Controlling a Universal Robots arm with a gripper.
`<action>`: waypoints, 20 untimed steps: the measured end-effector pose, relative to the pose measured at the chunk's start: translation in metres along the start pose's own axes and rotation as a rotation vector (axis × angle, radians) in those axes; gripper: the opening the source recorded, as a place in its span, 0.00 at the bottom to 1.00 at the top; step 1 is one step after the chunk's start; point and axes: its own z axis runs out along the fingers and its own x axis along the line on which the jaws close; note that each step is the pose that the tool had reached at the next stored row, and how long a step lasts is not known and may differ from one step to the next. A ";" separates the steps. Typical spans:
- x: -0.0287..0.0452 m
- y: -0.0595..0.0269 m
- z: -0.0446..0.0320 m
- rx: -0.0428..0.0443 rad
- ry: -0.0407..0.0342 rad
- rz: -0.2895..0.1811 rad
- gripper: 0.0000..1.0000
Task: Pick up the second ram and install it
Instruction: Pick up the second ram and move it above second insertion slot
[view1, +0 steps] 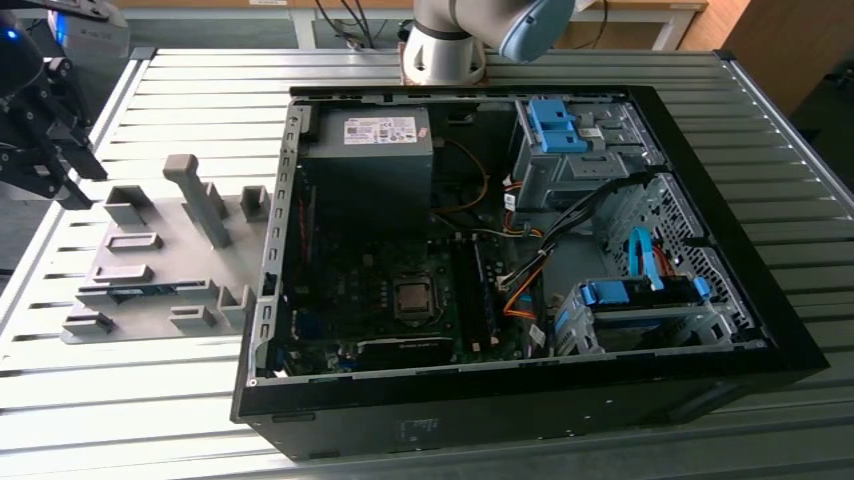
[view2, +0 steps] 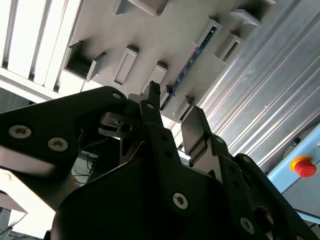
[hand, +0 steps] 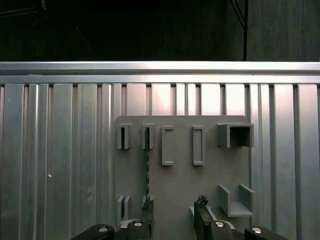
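Nearest the lens in both wrist views stood the gripper (hand: 175, 207), its 2 black fingers (view2: 160, 135) parted with a clear gap between them and nothing held in that gap; beyond the tips lay the second ram (hand: 148, 172), a thin blue stick seated on edge in the grey holder plate (hand: 182, 182), spanning from 1 pair of slotted blocks to another. In the first wrist view its long axis ran straight away from the gripper, square to the line joining the 2 fingertips, so the fingers would close across its thin faces; yet the stick lined up with 1 finger rather than with the middle of the gap, which by judgement left a small sideways offset to take out. In the exterior view the second ram (view1: 134, 292) lay at the lower left of the frame, its length roughly level across the picture, outside the open computer case (view1: 467, 425) and near its wall; the gripper (view1: 64, 170) hung at the upper left, above the plate and apart from the stick. The arm reached in from the upper left edge, wrist turned down toward the plate.
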 end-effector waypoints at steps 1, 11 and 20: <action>0.0000 0.0000 0.0002 0.0000 0.0000 0.000 0.45; 0.0001 -0.0001 0.0048 -0.0011 0.0000 0.000 0.45; 0.0002 -0.0001 0.0073 -0.0018 -0.0001 0.000 0.45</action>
